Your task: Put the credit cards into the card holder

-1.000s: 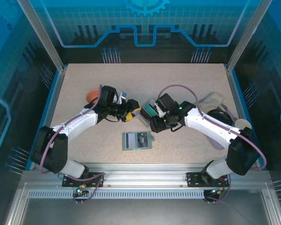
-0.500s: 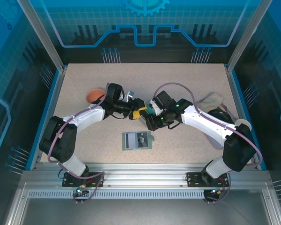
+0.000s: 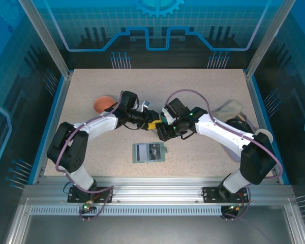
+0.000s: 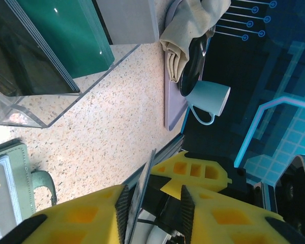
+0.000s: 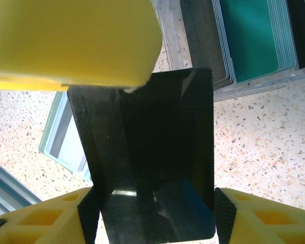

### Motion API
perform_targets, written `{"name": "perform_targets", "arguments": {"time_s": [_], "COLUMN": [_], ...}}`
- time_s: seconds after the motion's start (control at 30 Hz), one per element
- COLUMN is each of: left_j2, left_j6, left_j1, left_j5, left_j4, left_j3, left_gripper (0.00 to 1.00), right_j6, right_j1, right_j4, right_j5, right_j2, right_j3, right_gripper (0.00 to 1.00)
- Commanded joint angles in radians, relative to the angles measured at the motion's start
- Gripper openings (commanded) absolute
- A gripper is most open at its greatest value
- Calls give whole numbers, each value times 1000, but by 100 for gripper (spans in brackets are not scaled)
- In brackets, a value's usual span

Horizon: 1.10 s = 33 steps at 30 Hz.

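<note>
Holding a dark card (image 5: 147, 152) over the table (image 3: 208, 96)

Both arms bend inward; left gripper (image 3: 153, 123) and right gripper (image 3: 164, 130) meet tip to tip. The right wrist view shows the right gripper clamping the card's side edges, the holder (image 5: 66, 145) flat below. The left wrist view shows the card edge-on between the left gripper's narrow jaws, a gap on one side, teal cards (image 4: 66, 35) in a clear box (image 4: 20, 111) beyond.
</note>
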Motion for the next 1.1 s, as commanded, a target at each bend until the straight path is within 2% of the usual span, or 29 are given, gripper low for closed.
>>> {"name": "perform_targets", "arguments": {"time_s": [0.0, 0.1, 0.33, 0.37, 0.47, 0.6, 0.83, 0.93, 1.07], "left_j2": [10, 6, -6, -11, -26, -48, -83, -97, -112], "left_j6": [39, 54, 120, 132, 158, 201, 248, 259, 293], "left_j1": [-3, -3, -3, -1, 2, 4, 15, 17, 19], "left_j5": [46, 48, 36, 33, 33, 43, 111, 149, 187], "left_j4": [-38, -49, -102, -111, -114, -119, -56, -13, 0], "left_j3": [25, 19, 35, 38, 36, 29, 8, 2, 10], "left_gripper": [30, 24, 1, 0, 0, 0, 0, 0, 0], "right_j6": [21, 32, 38, 39, 41, 70, 19, -4, -5], "right_j1": [-9, -8, -19, -26, -62, -141, -217, -229, -243], "right_j4": [23, 40, 36, 36, 52, 114, 129, 148, 179], "right_j5": [1, 1, -8, -22, -79, -206, -445, -542, -617], "right_j2": [11, 11, -6, -16, -47, -94, -66, -47, -40], "right_j3": [28, 26, 11, 1, -35, -93, -103, -98, -100], "right_gripper": [61, 61, 64, 67, 68, 78, 78, 74, 58]}}
